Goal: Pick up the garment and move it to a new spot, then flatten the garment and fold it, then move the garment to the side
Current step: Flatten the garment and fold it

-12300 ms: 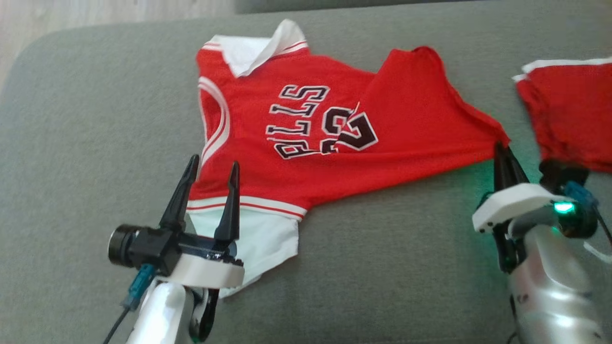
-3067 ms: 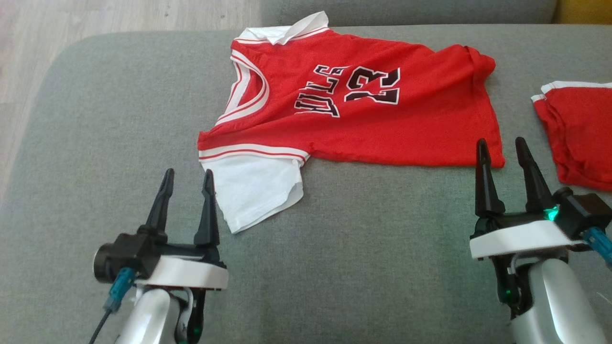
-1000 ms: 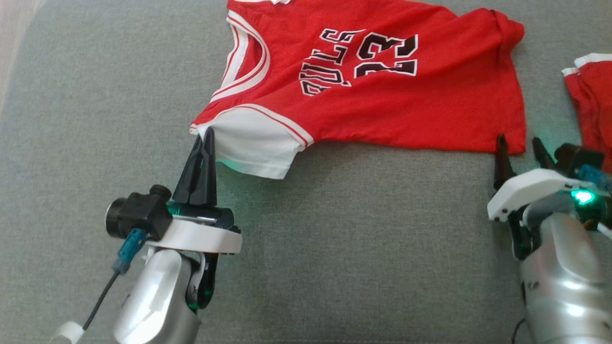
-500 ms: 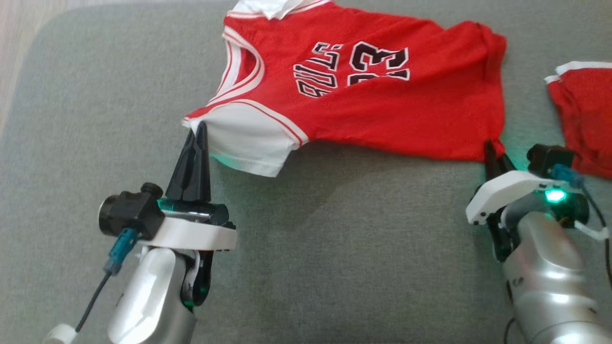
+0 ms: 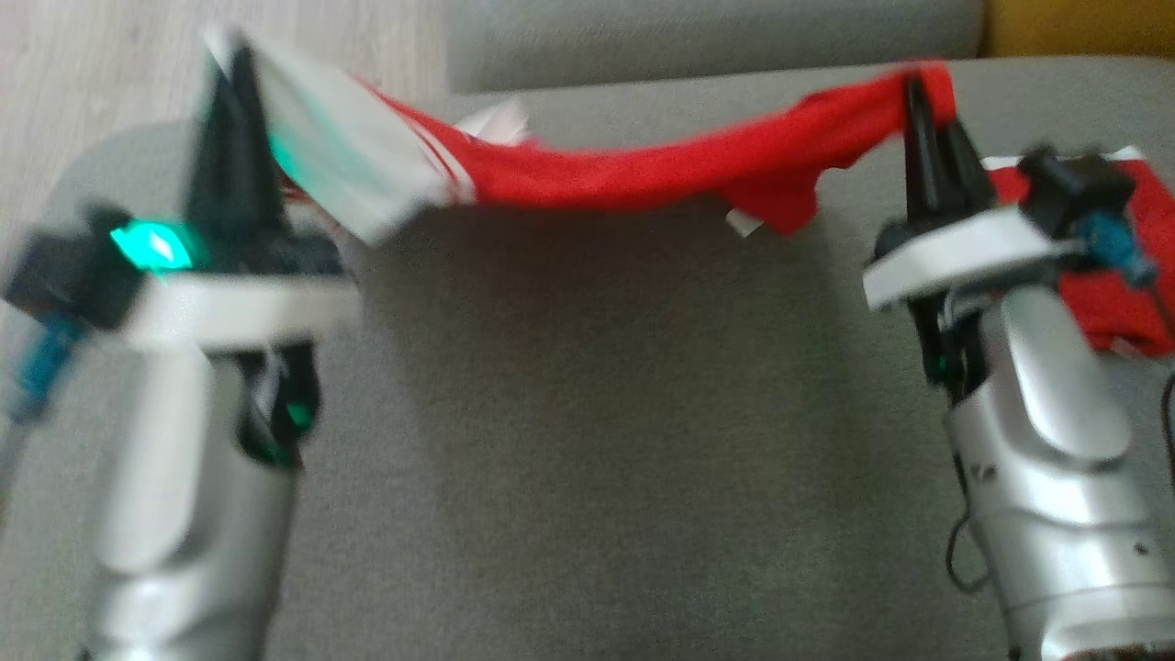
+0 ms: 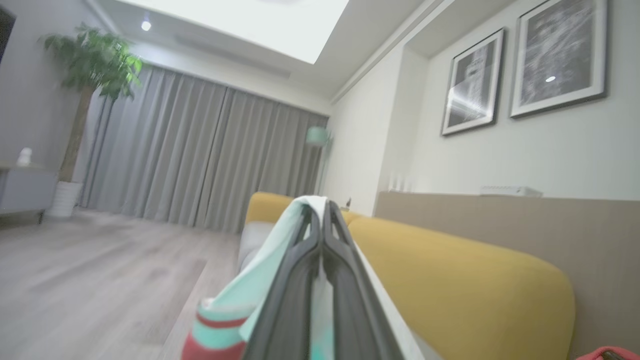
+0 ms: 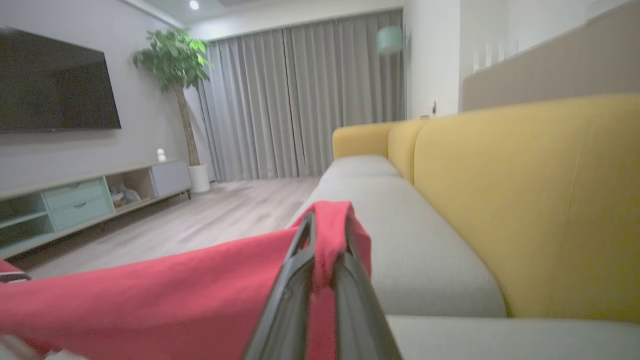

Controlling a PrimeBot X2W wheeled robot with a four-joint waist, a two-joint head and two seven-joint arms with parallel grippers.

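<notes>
While both claws grip opposite ends of it, the garment (image 5: 624,170) hangs as a sagging red band above the grey sofa seat (image 5: 587,413). The head view is too blurred to show whether its lowest fold touches the cushion.

The left claw (image 5: 231,92), at 10 o'clock in the head view, has its 2 dark fingers pressed together on the white sleeve panel (image 5: 349,174). The left wrist view shows pale cloth draped over the closed tips. The right claw (image 5: 921,110), at 2 o'clock, is clamped the same way on a red hem corner, which folds over its tips in the right wrist view.

The 2 grips sit well apart, which appears meant to stretch the cloth so its own weight pulls out creases. That would suit carrying it to a fresh spot and laying it flat.

A second red piece (image 5: 1124,312) with white trim lies at 3 o'clock, just beside and partly behind the right forearm. It looks like the likeliest thing to snag or be dragged along. The seat's far edge bounds the work at 12 o'clock, with a yellow backrest at the top right. Wooden floor (image 5: 110,64) lies past the cushion's rounded end at 11 o'clock, so a swing that way risks trailing cloth off the sofa. A plant (image 7: 172,60), a television (image 7: 55,85) and grey curtains (image 7: 300,100) stand well away across the room.
</notes>
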